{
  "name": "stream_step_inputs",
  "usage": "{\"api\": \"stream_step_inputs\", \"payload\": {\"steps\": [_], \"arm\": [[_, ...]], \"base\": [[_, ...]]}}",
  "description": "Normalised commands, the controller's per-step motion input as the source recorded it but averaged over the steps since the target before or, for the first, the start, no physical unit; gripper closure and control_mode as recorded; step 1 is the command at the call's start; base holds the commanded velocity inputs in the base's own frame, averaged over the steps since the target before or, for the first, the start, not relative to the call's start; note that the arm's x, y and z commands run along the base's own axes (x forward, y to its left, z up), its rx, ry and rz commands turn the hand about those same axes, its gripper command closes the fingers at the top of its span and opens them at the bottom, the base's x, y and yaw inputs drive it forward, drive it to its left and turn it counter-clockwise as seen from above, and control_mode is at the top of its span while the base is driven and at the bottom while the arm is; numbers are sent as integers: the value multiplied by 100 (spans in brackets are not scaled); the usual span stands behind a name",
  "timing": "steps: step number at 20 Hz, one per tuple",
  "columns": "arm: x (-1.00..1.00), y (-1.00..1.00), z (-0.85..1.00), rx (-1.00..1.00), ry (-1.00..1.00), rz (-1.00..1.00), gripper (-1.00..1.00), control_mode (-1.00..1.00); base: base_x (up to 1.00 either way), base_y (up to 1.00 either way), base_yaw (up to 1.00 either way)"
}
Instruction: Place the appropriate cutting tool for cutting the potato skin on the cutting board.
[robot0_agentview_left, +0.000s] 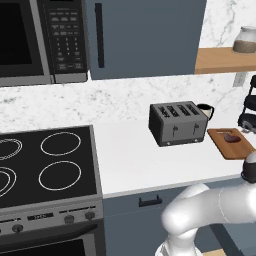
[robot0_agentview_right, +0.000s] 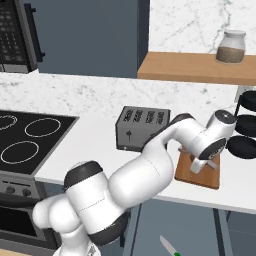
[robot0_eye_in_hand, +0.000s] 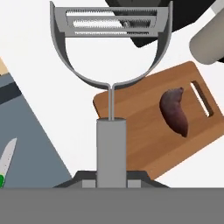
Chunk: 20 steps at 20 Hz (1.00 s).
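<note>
You see hand clamped on peeler handle, loop head pointing away, held above cutting board. Potato lies on board, right of peeler in hand view. Board sits on white desk, right of grey toaster. Green-ended knife lies down in open drawer.

Glossy white rounded arm fills the lower left of the frame, dark bands ringing its fat joints.
</note>
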Motion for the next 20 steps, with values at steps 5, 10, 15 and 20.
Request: {"api": "stream_step_inputs", "payload": {"steps": [5, 10, 15, 20], "arm": [[60, -2, -46, 0, 0, 5, 100, -100], [23, -4, -45, 0, 0, 6, 100, -100], [33, 1, -51, 0, 1, 5, 100, -100], [39, 16, -59, 0, 1, 5, 100, -100]], "base": [[0, 0, 0], [0, 0, 0], [0, 0, 0], [0, 0, 0]]}}
